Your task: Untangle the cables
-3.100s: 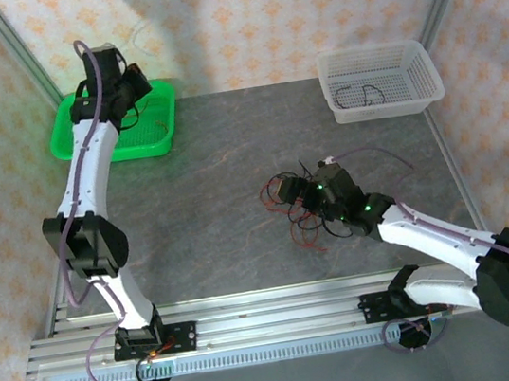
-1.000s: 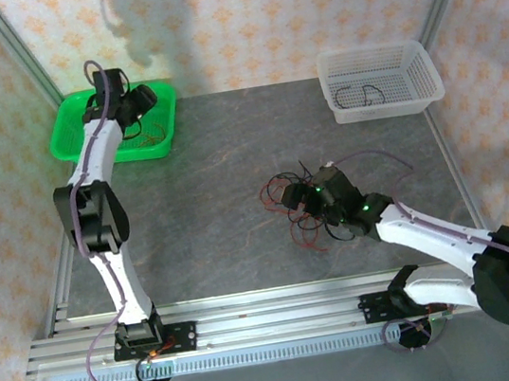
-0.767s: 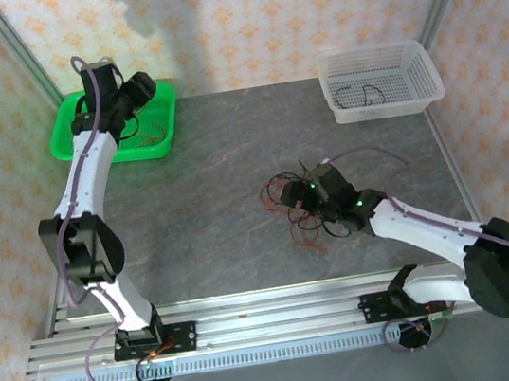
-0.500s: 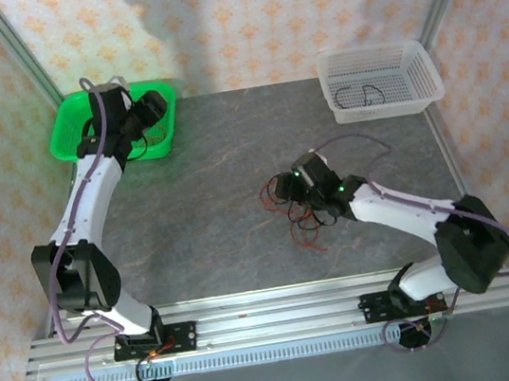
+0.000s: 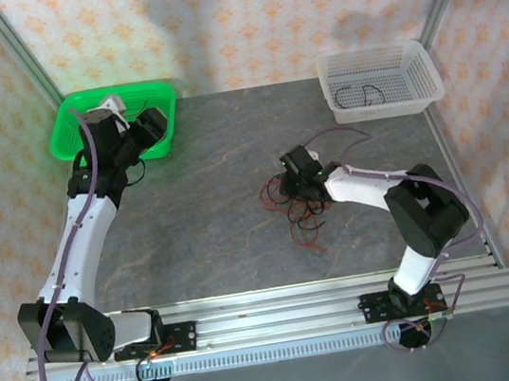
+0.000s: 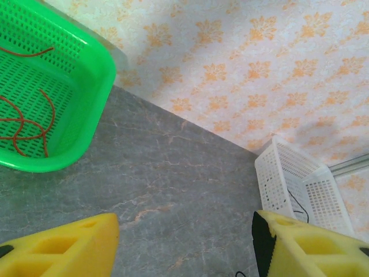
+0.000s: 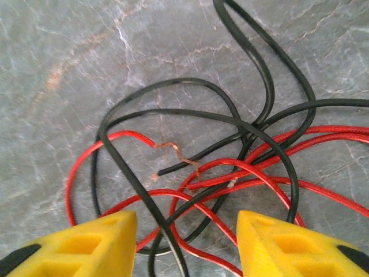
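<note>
The right arm is crouching over the cables (image 5: 296, 208), right gripper (image 7: 183, 222) released astride them. The left gripper (image 6: 184, 231) is hovering released, well apart.

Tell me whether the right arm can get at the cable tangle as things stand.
Probably yes. The right gripper hangs directly over the cables, jaws apart, with red and black loops lying between them on the table. Nothing covers the tangle.

Two white-shelled arms with black joint housings: left arm (image 5: 76, 238), right arm (image 5: 361, 187). Thin purple cable (image 5: 90, 148) trails along each (loosely looped). Yellow wedge-shaped gripper fingers (image 7: 81, 242), black patches at outer corners.
</note>
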Motion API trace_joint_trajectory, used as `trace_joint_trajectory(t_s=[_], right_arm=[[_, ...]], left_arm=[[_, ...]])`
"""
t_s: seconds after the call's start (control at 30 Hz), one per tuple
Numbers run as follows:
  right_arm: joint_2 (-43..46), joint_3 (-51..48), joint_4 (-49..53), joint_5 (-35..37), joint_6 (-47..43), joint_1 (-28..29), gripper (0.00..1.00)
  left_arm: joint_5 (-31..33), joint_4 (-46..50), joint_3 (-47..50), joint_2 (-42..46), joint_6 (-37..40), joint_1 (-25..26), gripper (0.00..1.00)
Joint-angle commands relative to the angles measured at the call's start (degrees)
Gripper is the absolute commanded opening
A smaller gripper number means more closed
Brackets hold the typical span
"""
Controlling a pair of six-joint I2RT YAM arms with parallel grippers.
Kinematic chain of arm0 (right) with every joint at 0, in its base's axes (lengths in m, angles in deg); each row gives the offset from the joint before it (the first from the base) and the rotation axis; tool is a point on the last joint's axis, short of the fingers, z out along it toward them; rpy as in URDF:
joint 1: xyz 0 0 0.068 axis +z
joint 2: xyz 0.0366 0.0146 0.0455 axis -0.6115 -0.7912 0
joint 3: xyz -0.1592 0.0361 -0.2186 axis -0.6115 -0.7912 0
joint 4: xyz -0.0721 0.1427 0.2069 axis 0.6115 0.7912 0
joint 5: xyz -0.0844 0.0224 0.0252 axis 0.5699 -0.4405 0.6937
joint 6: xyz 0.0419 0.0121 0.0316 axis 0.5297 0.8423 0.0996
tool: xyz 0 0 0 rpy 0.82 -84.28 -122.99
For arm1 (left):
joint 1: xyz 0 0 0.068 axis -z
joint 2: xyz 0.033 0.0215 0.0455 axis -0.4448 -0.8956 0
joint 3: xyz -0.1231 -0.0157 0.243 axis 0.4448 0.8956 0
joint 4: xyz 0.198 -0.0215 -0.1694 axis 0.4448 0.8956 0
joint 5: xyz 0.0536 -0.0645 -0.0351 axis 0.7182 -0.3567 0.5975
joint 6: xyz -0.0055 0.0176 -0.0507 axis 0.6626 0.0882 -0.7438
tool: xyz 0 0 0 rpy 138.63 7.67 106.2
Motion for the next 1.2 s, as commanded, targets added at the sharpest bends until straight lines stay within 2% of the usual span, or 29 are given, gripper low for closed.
trace_joint_trajectory(t_s=[0.0,0.13,0.2,0.23,0.5,0.87,1.0,1.17], right_arm=[[-1.2,1.9,-0.4,1.3,-0.5,0.1,0.42],[-1.6,2.5,-0.5,1.1,-0.4,0.1,0.24],[-1.5,2.9,-0.6,0.5,-0.1,0.1,0.05],[-1.3,3.1,-0.6,0.2,0.2,0.1,0.0],[1.8,5.9,-1.6,-3.0,2.0,3.3,0.0],[10.8,4.0,-6.0,-8.8,2.4,3.5,0.0],[12.2,2.9,-7.5,-10.6,2.6,3.1,0.0],[13.8,1.7,-8.4,-11.3,2.5,2.9,0.0]], left_arm=[[-0.9,-0.8,1.9,0.5,-0.2,0.5,0.63],[-1.4,-1.2,3.2,1.2,-0.3,1.3,0.63],[-1.2,-1.3,3.6,1.5,-0.2,1.8,0.63],[-1.2,-1.3,3.8,1.4,-0.3,2.0,0.63],[-1.5,-2.4,7.1,2.3,-0.3,4.3,0.63],[-1.7,-7.2,16.2,6.2,-0.3,11.5,0.63],[-1.4,-10.7,20.4,7.2,-2.5,14.2,0.62],[-3.5,-22.3,28.9,9.5,-7.0,15.7,0.6]])
